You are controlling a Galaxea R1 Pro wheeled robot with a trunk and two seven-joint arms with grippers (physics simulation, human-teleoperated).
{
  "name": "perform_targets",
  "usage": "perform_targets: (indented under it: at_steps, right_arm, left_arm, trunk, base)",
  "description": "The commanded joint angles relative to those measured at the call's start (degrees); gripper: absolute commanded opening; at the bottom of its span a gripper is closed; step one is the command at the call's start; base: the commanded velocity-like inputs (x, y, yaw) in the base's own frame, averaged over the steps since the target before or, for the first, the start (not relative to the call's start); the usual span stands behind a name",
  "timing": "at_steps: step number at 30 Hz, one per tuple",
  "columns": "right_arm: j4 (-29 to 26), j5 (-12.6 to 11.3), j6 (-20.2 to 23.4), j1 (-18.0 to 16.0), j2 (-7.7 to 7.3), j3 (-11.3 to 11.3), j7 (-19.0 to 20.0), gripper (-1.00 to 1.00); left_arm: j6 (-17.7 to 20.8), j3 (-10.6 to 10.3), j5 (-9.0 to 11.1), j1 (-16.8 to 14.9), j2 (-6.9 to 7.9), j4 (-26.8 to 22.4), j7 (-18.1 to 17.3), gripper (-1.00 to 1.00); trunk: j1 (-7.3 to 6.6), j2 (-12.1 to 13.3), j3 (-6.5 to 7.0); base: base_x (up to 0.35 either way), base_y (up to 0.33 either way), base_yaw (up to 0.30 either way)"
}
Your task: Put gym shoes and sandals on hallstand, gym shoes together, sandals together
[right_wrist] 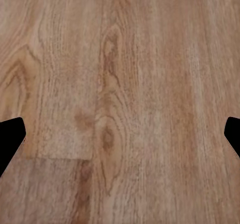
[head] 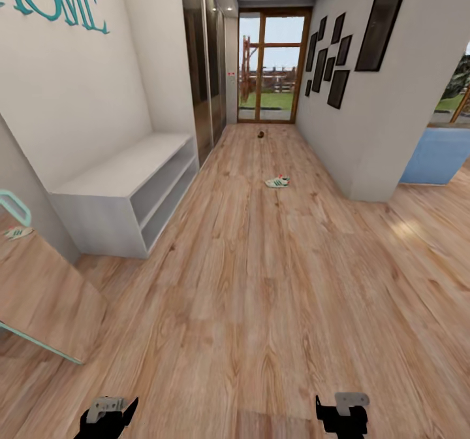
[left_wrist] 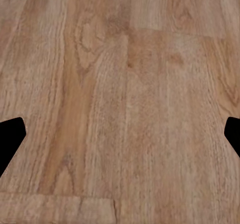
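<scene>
While the robot stood at the near end of the corridor, the head view looked down a long run of wood-plank floor (head: pixel 261 282) toward a glazed door (head: pixel 271 66) at the far end. A gym shoe (head: pixel 277 181), white with green stripes and a red touch, lay on the planks about midway along, nearer the right-hand wall than the left. Whether it was one shoe or a pair pressed close could not be told at that size. Farther on, close to the door, a small dark brown thing (head: pixel 261 134) sat on the floor, probably a sandal, too small to make out. Against the left wall stood a light grey bench (head: pixel 130 191) with two open tiers, both bare as far as they showed. A leaning mirror (head: pixel 39 289) at the left edge reflected the floor and a white shoe.

The left gripper (head: pixel 109 415) and the right gripper (head: pixel 341 413) hung low at the bottom of the head view, well apart. In each wrist view the dark fingers (left_wrist: pixel 10 136) (right_wrist: pixel 10 134) sat at opposite edges, spread wide, with plain floor planks between them and nothing held.
</scene>
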Motion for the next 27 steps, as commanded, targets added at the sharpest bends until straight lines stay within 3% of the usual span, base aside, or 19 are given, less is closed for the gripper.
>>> perform_targets:
  at_steps: [1, 8, 15, 27]
  right_arm:
    - [0.06, 0.35, -0.08, -0.03, 0.0, 0.09, -0.39, 1.0]
    - [0.11, 0.33, -0.08, -0.03, 0.03, 0.08, -0.39, 1.0]
    - [0.18, 0.22, -0.02, -0.03, 0.08, 0.0, -0.49, 1.0]
    - [0.29, 0.08, 0.01, -0.03, 0.03, -0.09, -0.56, 1.0]
  left_arm:
    - [-0.07, 0.46, 0.48, -0.05, 0.02, 0.57, -0.32, 1.0]
    - [-2.48, 1.11, 0.64, -0.11, -0.01, 3.05, 3.7, 1.0]
    - [-4.51, 0.92, 0.47, -0.04, -0.54, 5.73, 10.36, 1.0]
    - [-4.81, 0.82, 0.45, 0.01, -0.74, 7.38, 12.35, 1.0]
  trunk:
    - [0.03, -0.02, -0.05]
    - [0.03, -0.02, -0.05]
    - [0.03, -0.02, -0.05]
    - [0.03, -0.02, -0.05]
  base:
    - [0.338, 0.0, 0.0]
    - [0.338, 0.0, 0.0]
    - [0.338, 0.0, 0.0]
    - [0.338, 0.0, -0.054]
